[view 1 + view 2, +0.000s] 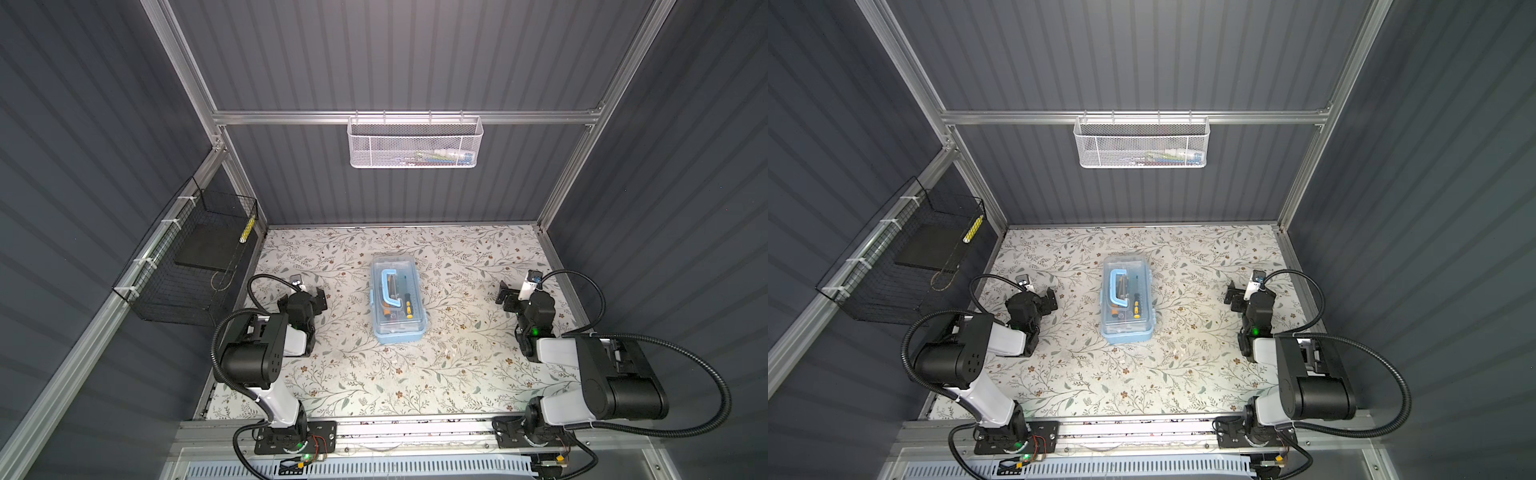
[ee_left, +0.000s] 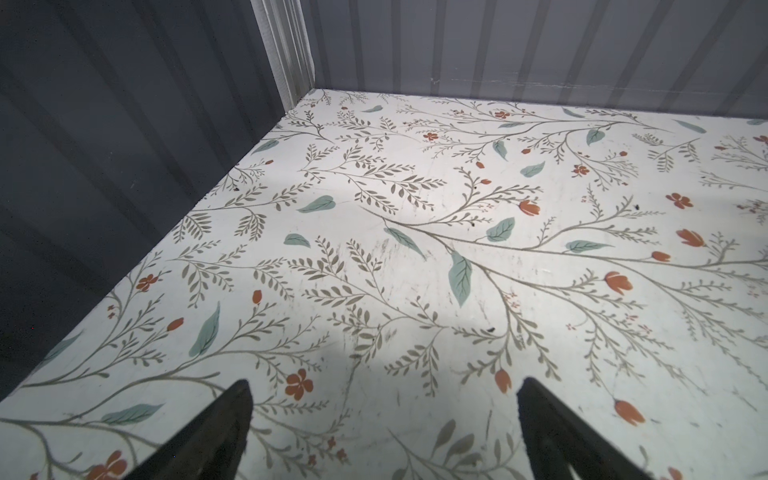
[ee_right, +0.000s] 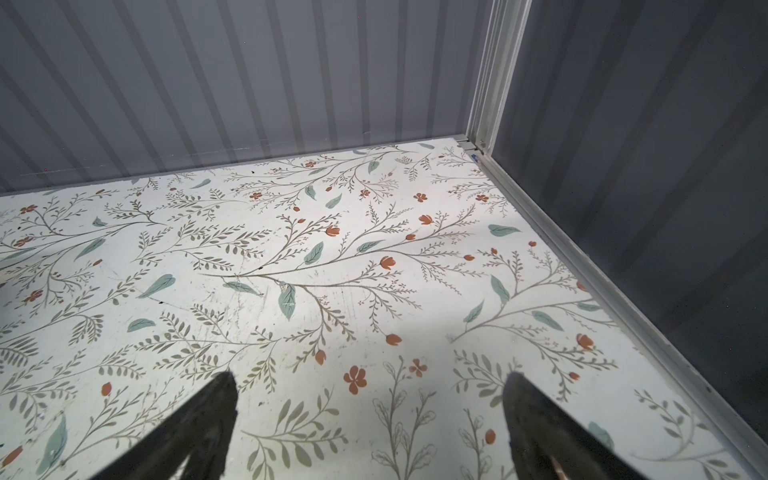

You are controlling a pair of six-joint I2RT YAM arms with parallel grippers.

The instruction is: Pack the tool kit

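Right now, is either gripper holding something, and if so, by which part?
Nothing is held. The left gripper and the right gripper are both open and empty, well apart from the tool box.

I see the light-blue tool box (image 1: 398,300) alone mid-table, its clear lid shut over the tools, with bare floral tabletop (image 1: 415,374) on every side. My left gripper (image 1: 319,300) and right gripper (image 1: 506,296) flank it, well apart, jaws spread on nothing. The black wire basket (image 1: 195,266) juts from the left wall; the white mesh basket (image 1: 415,141) hangs high on the back wall.
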